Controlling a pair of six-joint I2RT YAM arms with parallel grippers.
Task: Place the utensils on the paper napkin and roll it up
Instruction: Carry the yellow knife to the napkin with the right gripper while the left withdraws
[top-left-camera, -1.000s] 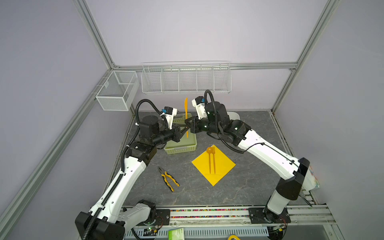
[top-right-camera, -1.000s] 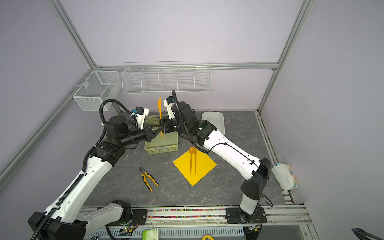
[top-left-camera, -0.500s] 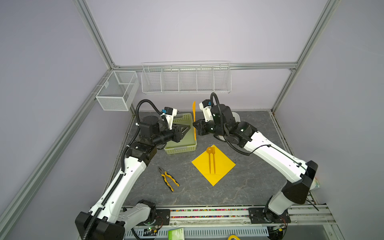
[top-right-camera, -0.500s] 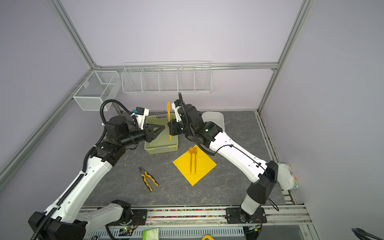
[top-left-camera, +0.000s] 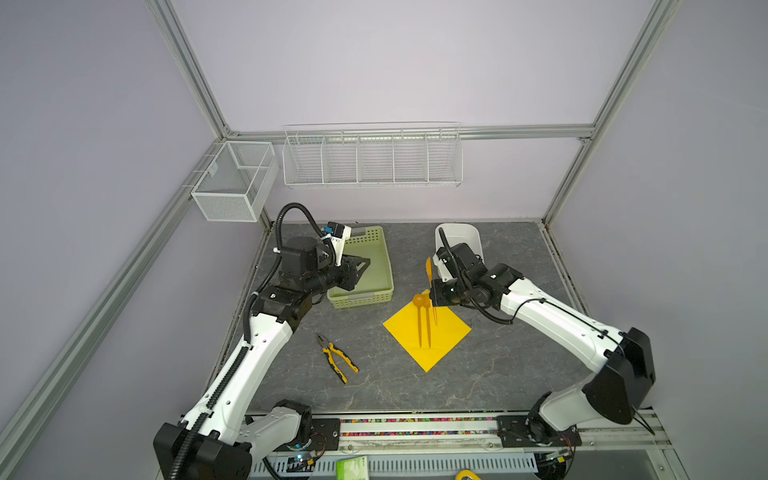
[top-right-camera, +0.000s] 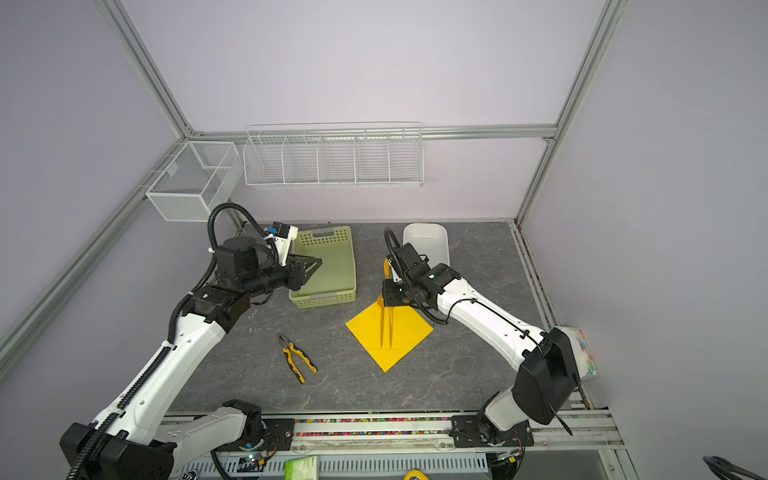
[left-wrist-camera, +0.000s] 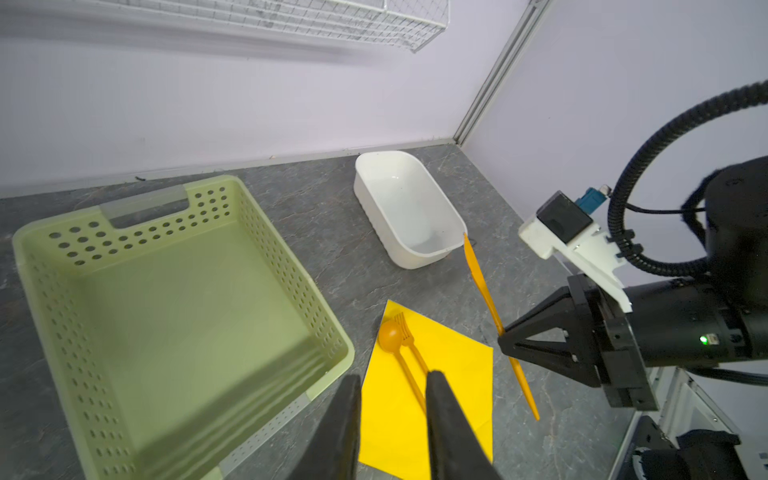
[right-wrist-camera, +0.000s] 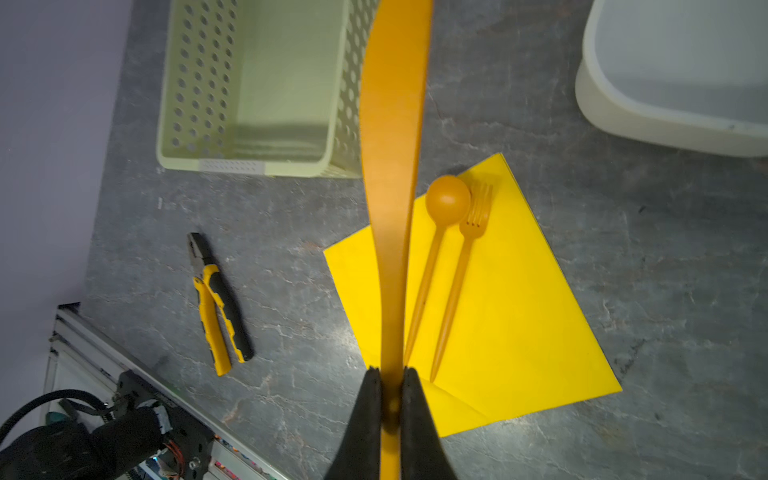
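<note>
I count one each: spoon (right-wrist-camera: 447, 201), fork (right-wrist-camera: 478, 212), knife (right-wrist-camera: 392, 166), yellow napkin (right-wrist-camera: 519, 311), green basket (right-wrist-camera: 174, 83), white tub (right-wrist-camera: 665, 124), pliers (right-wrist-camera: 216, 303), wire rack (top-left-camera: 372, 158), mesh bin (top-left-camera: 232, 183).

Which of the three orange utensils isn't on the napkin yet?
The knife, held in the air by the right gripper; the spoon and fork lie side by side on the yellow napkin.

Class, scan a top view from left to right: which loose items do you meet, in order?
Pliers → paper napkin → patterned packet. Green basket and white tub overlap neighbours, so omitted.
</note>
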